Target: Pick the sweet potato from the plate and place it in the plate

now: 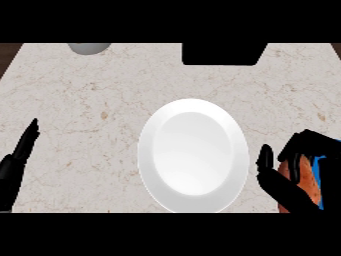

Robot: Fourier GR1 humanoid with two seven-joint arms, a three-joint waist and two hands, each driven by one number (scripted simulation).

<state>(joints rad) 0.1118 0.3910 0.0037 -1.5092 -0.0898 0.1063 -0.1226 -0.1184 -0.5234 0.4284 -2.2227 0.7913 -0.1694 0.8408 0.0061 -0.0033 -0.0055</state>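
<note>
Marble counter (92, 125) — white plate (193, 155) central

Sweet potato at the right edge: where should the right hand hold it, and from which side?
The sweet potato is held lengthwise, near to far, over the left edge of a blue plate right of the white plate. Best is probably across its narrow middle, from above: thumb on the left flank, fingers on the right. The right hand already curls round it that way.
</note>
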